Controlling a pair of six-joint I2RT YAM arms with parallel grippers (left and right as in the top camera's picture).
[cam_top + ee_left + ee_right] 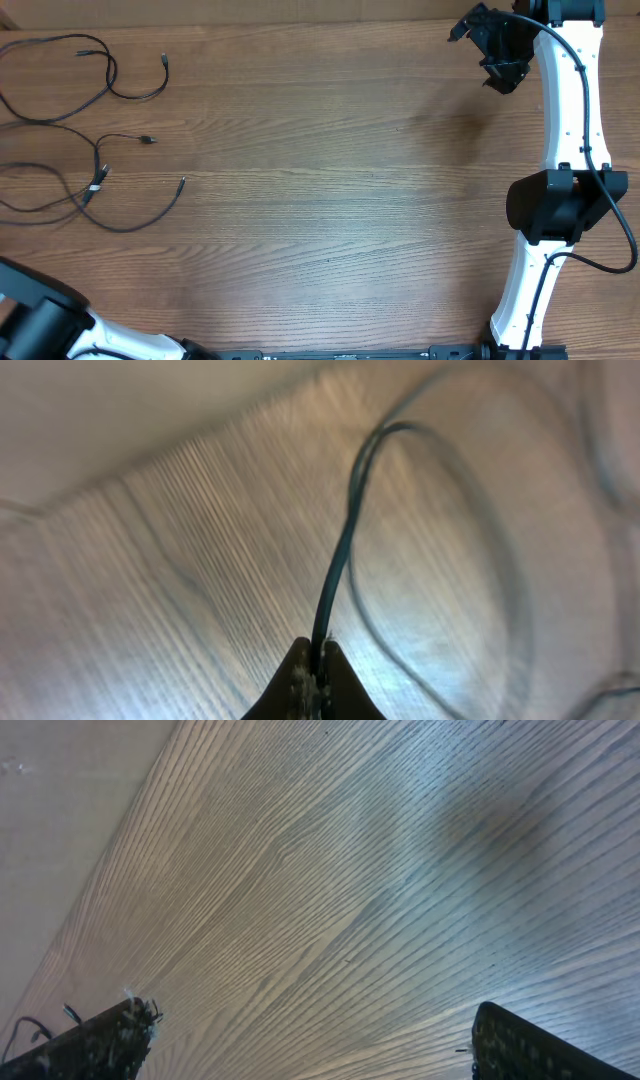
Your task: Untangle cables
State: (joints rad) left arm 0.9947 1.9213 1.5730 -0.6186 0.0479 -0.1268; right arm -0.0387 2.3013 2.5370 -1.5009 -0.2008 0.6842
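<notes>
The thin black cables lay at the left of the worktop and looked light and floppy, best pinched near a plug; the left pincer squeezed one, the right pincer gaped wide

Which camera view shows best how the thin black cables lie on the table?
The overhead view: it shows the cables lying in loose loops at the table's left side. The left wrist view shows one stretch pinched between the left fingers and blurred loops beyond it. The right wrist view shows only a bit of cable at its lower left edge, otherwise mostly wood.
</notes>
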